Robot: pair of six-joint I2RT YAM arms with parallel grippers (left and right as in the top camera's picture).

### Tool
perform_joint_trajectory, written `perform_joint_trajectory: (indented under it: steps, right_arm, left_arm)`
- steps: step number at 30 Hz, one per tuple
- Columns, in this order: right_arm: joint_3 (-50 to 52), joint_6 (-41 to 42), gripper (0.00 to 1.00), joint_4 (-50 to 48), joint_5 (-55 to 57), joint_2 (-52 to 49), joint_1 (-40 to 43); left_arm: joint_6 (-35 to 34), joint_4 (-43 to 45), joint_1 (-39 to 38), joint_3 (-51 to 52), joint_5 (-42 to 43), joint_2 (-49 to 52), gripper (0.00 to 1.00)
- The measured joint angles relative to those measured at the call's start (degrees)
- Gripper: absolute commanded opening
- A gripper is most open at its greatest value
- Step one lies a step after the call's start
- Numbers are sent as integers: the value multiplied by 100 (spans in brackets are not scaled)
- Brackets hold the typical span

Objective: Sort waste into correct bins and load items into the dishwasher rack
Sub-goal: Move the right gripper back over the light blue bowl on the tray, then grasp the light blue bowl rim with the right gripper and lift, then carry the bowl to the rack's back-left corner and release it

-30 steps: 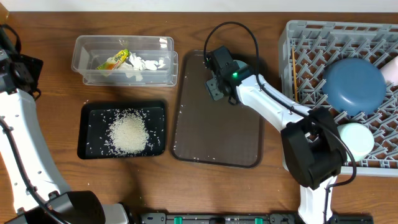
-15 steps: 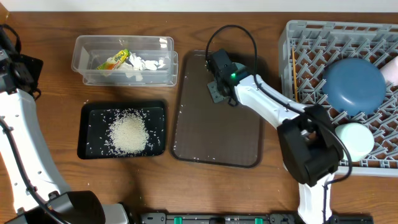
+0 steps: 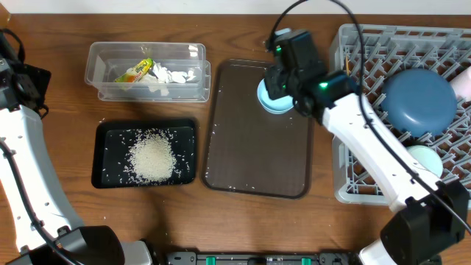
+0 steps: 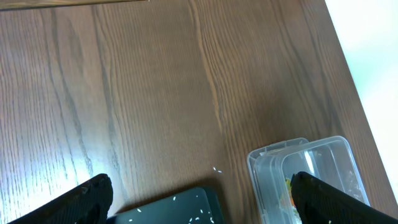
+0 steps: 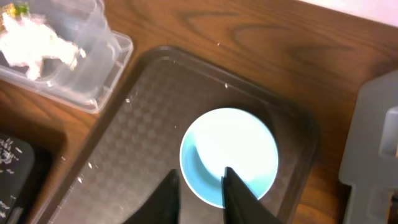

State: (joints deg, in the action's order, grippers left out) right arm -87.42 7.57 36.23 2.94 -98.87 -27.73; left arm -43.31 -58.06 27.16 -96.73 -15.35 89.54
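A single light blue bowl was pictured upright on the brown serving tray, toward the table's far edge and about midway along it. The right gripper was held above the bowl's near rim with its two fingers parted and nothing clasped between them; no contact with the bowl could be made out. The left gripper was seen spread wide and empty over bare wood by the left edge.

The bowl was judged to be rigid, light and smooth-walled, and so likely to slip under a weak pinch. The rim was thought the best hold, with one finger inside and one outside.

In the dishwasher rack at the right edge were counted one dark blue plate, one pale bowl, one pinkish cup and one wooden stick.

Two bins were counted on the left side. A clear tub toward the far-left corner held one wrapper and some tissue. A black tray nearer the front edge was heaped with rice.
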Motion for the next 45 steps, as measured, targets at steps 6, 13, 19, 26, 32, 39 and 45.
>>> perform_joint_trajectory:
  steps: [6, 13, 19, 26, 32, 39, 45]
  right_arm:
    - [0, -107, 34, 9, -223, -527, 0]
    - [11, -155, 38, -28, -457, -1867, -168]
    - [22, -227, 9, -39, -566, -2173, -304]
    - [-203, -236, 1, 173, -461, -2096, -306]
    - [-595, -216, 1, 772, -555, -1714, -234]
    - [-1054, -68, 1, 1279, -778, -424, 804]
    - [-1132, -13, 1, 1617, -2212, 15, 2782]
  left_arm:
    - [0, 2, 0, 0, 0, 0, 93]
    - [0, 2, 0, 0, 0, 0, 93]
    - [0, 2, 0, 0, 0, 0, 93]
    - [0, 0, 0, 0, 2, 0, 93]
    - [0, 2, 0, 0, 0, 0, 93]
    - [0, 2, 0, 0, 0, 0, 93]
    - [0, 0, 0, 0, 0, 0, 93]
